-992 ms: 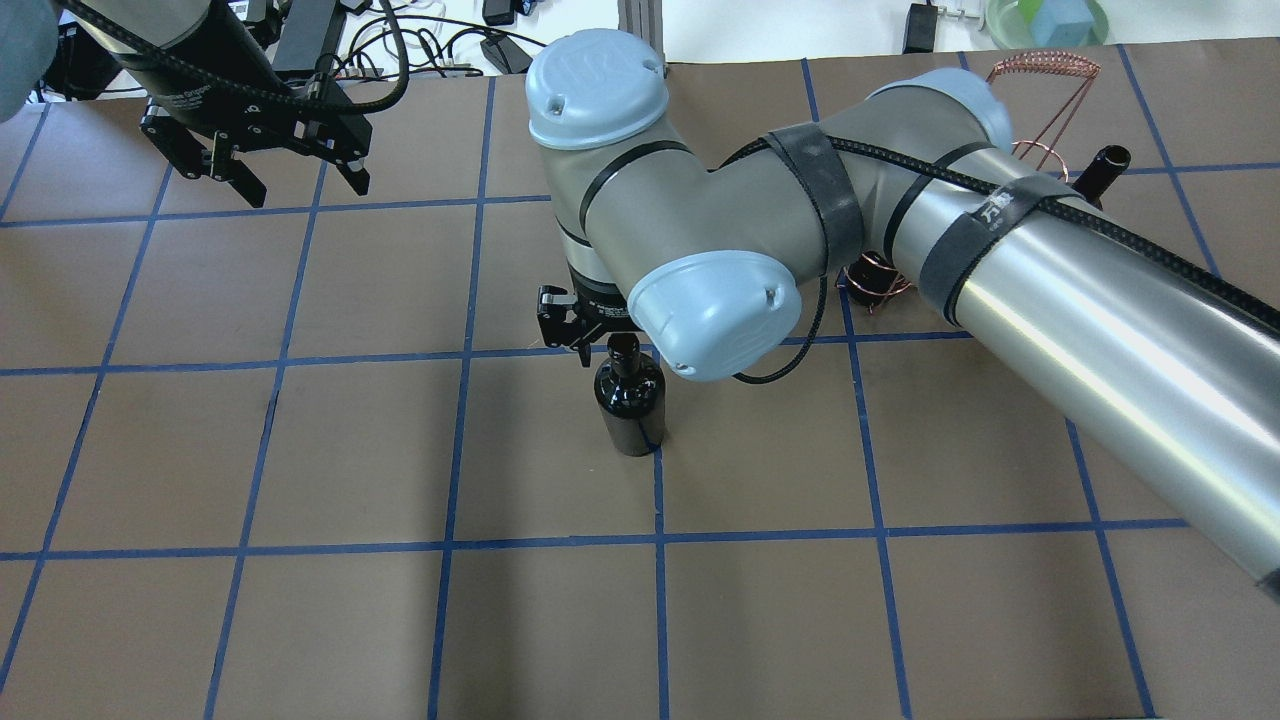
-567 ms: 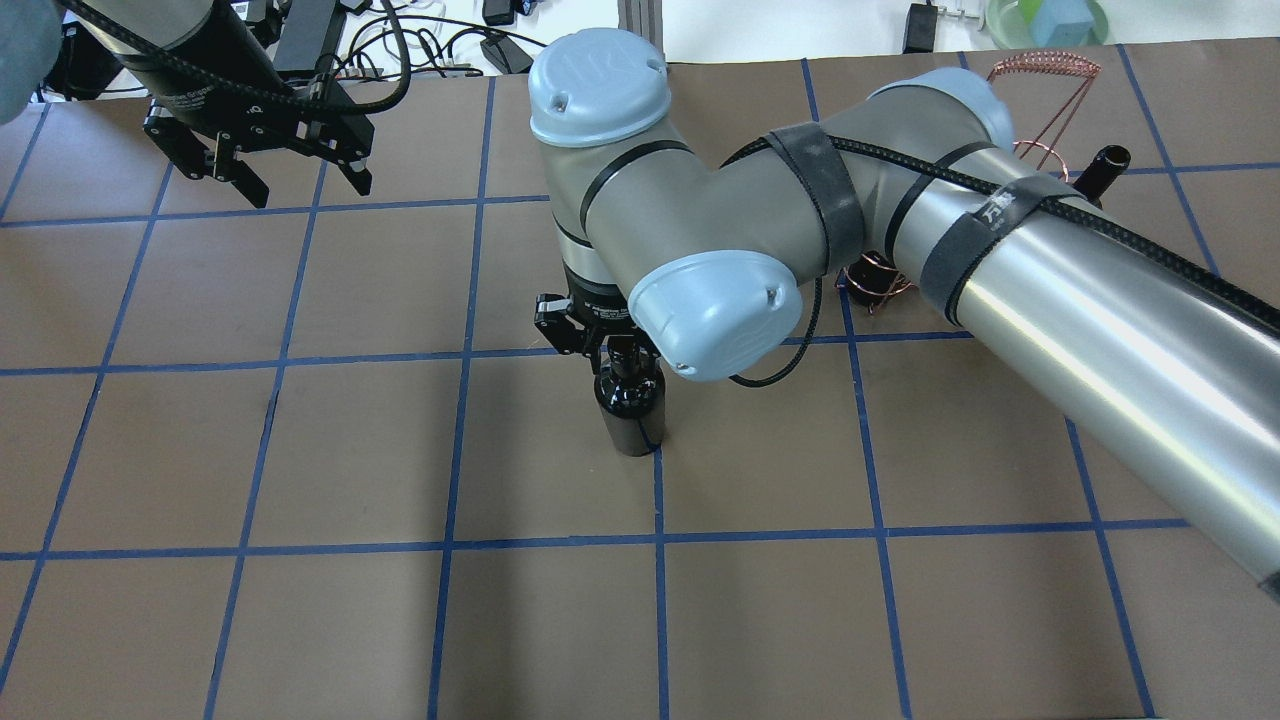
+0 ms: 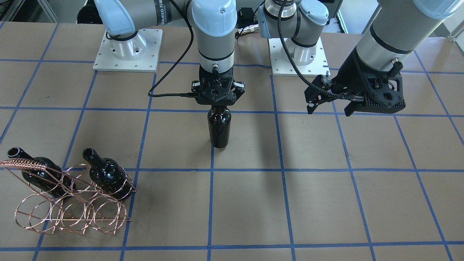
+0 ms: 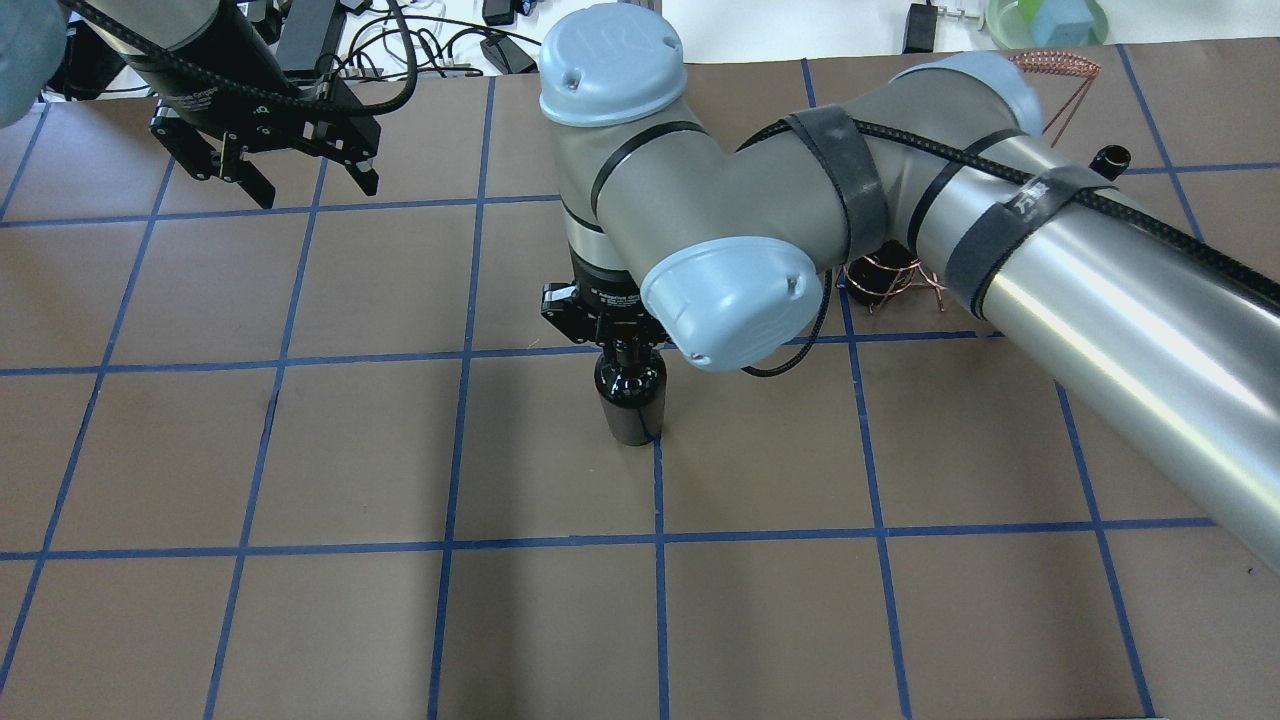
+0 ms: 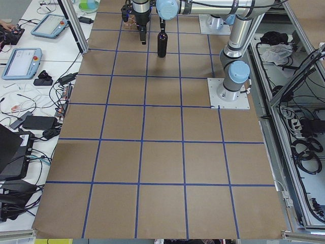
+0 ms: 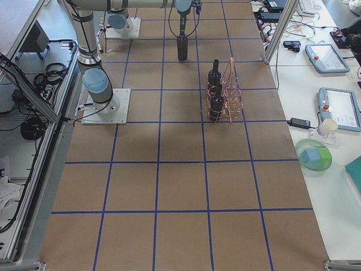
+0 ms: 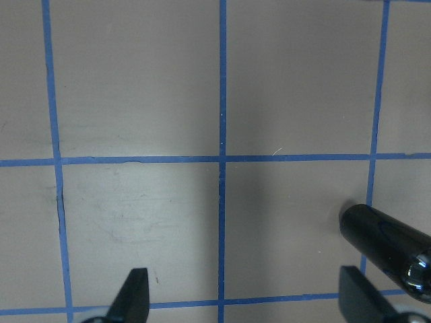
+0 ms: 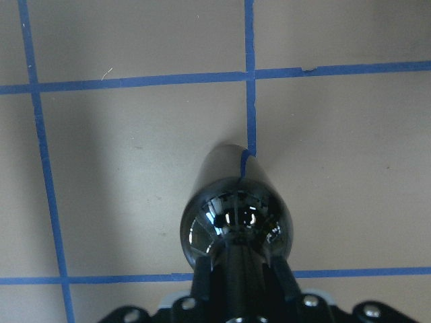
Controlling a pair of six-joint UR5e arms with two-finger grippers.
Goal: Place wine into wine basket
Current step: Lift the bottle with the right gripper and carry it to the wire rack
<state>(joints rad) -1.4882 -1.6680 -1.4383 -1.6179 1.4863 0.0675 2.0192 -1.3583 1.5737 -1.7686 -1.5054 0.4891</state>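
Note:
A glossy near-black wine bottle stands upright at the table's middle, and also shows in the overhead view and the right wrist view. My right gripper comes straight down from above and is shut on its neck. I cannot tell whether its base touches the table. The copper wire wine basket stands far to my right with two like bottles in its rings. My left gripper hovers open and empty to the left.
The right arm's long link hides most of the basket in the overhead view. Arm base plates sit at the robot's side. A green bowl and tablets lie on the white bench past the basket.
My right gripper has shut on the bottle's neck. The bottle's base has shifted slightly up in the overhead view. The left gripper has barely moved.

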